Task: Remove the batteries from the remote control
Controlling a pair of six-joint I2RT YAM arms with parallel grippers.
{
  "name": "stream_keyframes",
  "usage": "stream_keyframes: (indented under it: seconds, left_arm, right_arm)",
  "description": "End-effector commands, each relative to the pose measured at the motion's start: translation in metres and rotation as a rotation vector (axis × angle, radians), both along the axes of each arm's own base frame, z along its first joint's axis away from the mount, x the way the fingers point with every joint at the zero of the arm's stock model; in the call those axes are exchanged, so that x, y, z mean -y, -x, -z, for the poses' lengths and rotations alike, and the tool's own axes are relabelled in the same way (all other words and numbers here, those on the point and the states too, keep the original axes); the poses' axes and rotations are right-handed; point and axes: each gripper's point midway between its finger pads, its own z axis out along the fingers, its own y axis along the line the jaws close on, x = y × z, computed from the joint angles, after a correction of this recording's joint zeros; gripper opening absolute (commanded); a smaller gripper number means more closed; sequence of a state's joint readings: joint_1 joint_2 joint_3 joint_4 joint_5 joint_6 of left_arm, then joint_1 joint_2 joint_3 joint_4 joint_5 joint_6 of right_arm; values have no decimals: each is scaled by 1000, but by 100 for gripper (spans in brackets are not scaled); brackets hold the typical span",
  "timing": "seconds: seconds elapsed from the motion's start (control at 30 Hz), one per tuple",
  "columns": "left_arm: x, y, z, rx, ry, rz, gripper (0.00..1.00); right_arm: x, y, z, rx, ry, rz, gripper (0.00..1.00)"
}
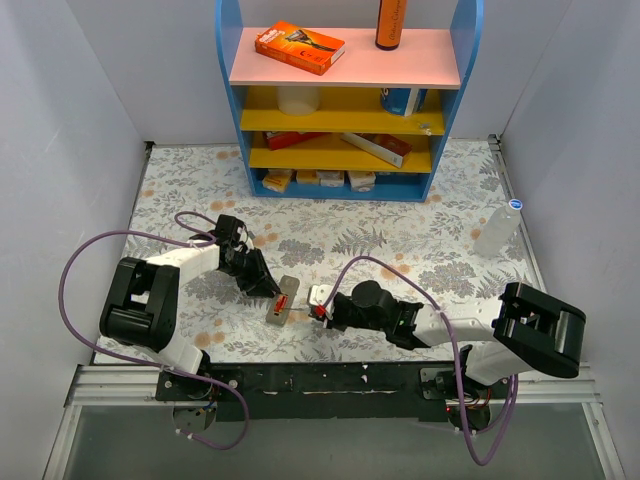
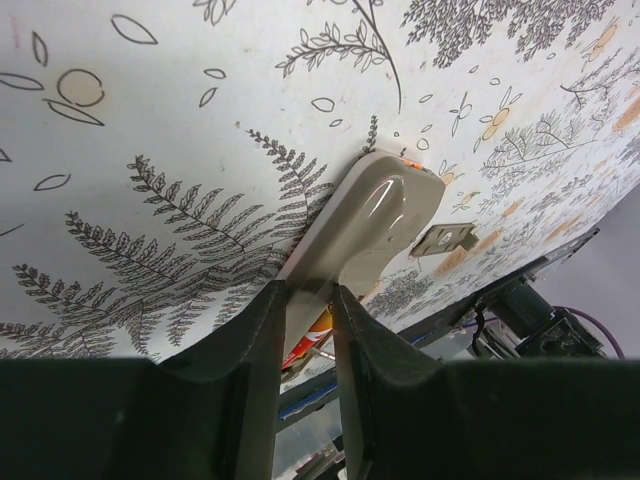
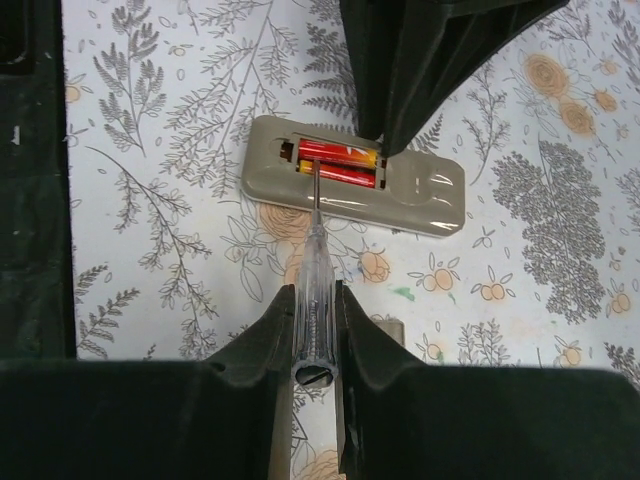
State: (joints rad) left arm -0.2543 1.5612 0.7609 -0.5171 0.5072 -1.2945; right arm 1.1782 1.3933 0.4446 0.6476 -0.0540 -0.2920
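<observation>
Slim grey rectangular plastic remote control [image 3: 420, 195] lies flat on the white fern-printed tablecloth [image 1: 400, 240], recess face up, mid-table towards the near edge. Two small red cylindrical batteries [image 3: 338, 163] sit side by side in the recess. Left gripper [image 2: 306, 300] narrow, fingertips at the remote control. Right gripper [image 3: 312, 300] pinches a clear-handled thin metal screwdriver [image 3: 312, 265], its tip touching the batteries. Small flat grey plate [image 2: 445, 238] lies just beside the remote control

Your left gripper [image 1: 270, 288] is at the far-left edge of the remote control [image 1: 285, 296], near-centre of the table, with the red batteries [image 1: 283, 303] showing. Your right gripper [image 1: 318, 306] sits just right, its thin pale tool [image 1: 303, 314] pointing at the remote control.
</observation>
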Motion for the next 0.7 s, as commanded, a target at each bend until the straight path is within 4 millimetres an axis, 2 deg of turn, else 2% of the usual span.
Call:
stream_keyframes:
  seconds: [0.0,0.13,0.27,0.67]
  left_arm:
    - [-4,9,19,-39,-46,-4,17]
    - [-3,9,15,-34,-43,-7,18]
    - [-4,5,9,-14,-51,-11,19]
    - [-5,4,0,5,-50,-13,19]
  right_arm:
    - [-7,14,-10,-34,-68,-55,1]
    - [-13,14,-18,-22,-87,-72,1]
    - [-15,4,-17,-3,-59,-31,1]
    - [-4,-22,-14,60,61,90,1]
